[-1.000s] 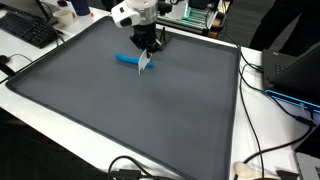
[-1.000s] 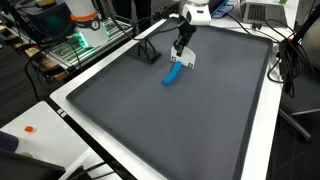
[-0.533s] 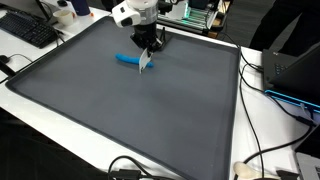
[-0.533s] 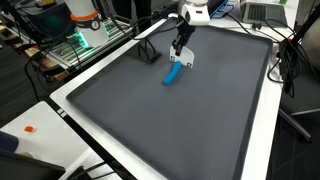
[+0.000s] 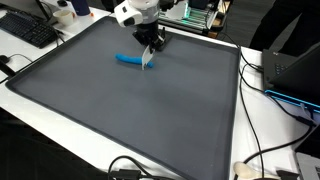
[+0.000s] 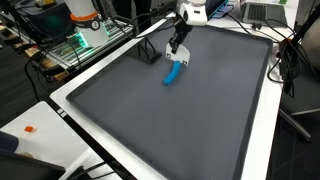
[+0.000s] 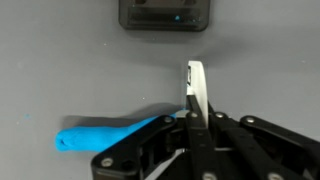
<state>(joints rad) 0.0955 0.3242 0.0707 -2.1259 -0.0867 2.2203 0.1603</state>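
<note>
Hanging near the black box (image 7: pixel 165 14), the gripper (image 7: pixel 194 85) has its fingers pressed together on a thin white blade. The blue piece (image 7: pixel 110 133) lies flat on the grey mat (image 5: pixel 120 110) near that box, one end beside the fingertips.

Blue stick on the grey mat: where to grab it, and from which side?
Probably best to take the blue stick mid-length, pinching across its narrow width and coming straight down from above. It lies flat on the mat, long and slim, with both long sides free.
</note>
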